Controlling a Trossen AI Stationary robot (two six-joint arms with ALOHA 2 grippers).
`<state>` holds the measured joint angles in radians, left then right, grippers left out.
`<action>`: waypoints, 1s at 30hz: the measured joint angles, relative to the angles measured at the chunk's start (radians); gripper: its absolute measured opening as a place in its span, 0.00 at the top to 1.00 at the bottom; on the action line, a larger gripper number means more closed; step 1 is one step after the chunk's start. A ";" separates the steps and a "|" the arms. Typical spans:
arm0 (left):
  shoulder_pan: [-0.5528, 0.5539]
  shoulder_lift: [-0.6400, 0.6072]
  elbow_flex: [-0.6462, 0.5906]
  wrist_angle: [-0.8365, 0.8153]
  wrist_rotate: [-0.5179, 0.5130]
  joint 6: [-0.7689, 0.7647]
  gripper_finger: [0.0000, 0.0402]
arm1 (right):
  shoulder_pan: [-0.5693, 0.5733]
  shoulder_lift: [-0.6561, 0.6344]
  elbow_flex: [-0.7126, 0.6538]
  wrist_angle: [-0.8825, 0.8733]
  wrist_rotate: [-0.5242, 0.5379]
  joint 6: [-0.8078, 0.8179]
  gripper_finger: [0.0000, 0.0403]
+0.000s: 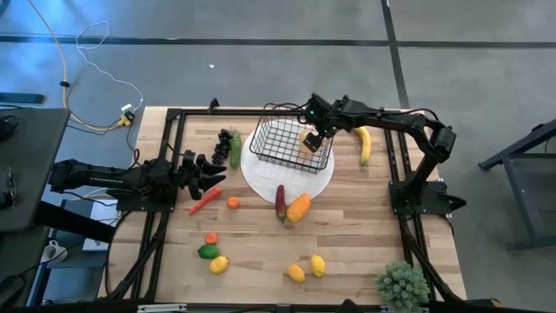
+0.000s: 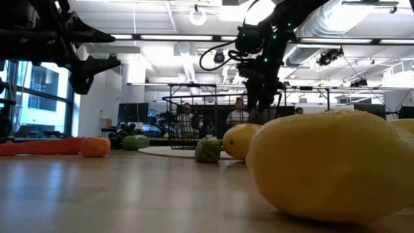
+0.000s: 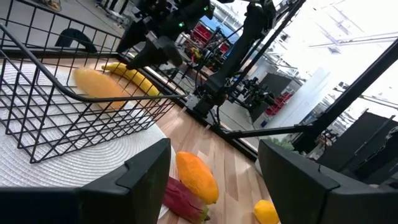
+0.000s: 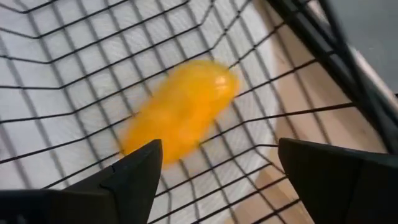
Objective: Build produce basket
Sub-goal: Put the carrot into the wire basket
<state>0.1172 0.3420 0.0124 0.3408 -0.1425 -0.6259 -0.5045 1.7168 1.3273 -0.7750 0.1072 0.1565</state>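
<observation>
High view shows the basket [image 1: 287, 143] standing on a white round disc [image 1: 261, 178] on the desk [image 1: 347, 252], holding one yellow-orange piece of produce [image 1: 311, 140] in its corner nearest the right arm. Right wrist view shows that oblong piece [image 4: 180, 112] lying slantwise on the mesh floor, just beyond and between the right gripper [image 4: 217, 171] jaws, which stand released and apart from it. Left gripper [image 1: 211, 174] waits with jaws parted and empty, above a carrot [image 1: 205, 201].
</observation>
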 joint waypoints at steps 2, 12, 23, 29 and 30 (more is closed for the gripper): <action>0.000 0.000 0.000 0.000 0.000 0.000 0.42 | 0.000 0.000 0.000 0.000 0.026 -0.005 0.25; 0.000 0.000 0.133 -0.187 0.000 0.057 0.42 | 0.006 -0.010 0.025 0.001 0.040 0.061 0.24; 0.000 0.069 0.460 -0.874 0.001 0.067 0.42 | 0.050 -0.010 0.212 -0.071 0.057 0.123 0.24; 0.000 0.157 0.564 -1.112 0.003 0.030 0.42 | 0.052 -0.011 0.281 -0.109 0.087 0.142 0.24; 0.000 0.174 0.567 -1.129 0.003 0.029 0.42 | 0.052 -0.011 0.290 -0.112 0.088 0.151 0.24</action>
<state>0.1172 0.5164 0.5792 -0.7886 -0.1391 -0.5970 -0.4526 1.7061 1.6174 -0.8869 0.1953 0.3071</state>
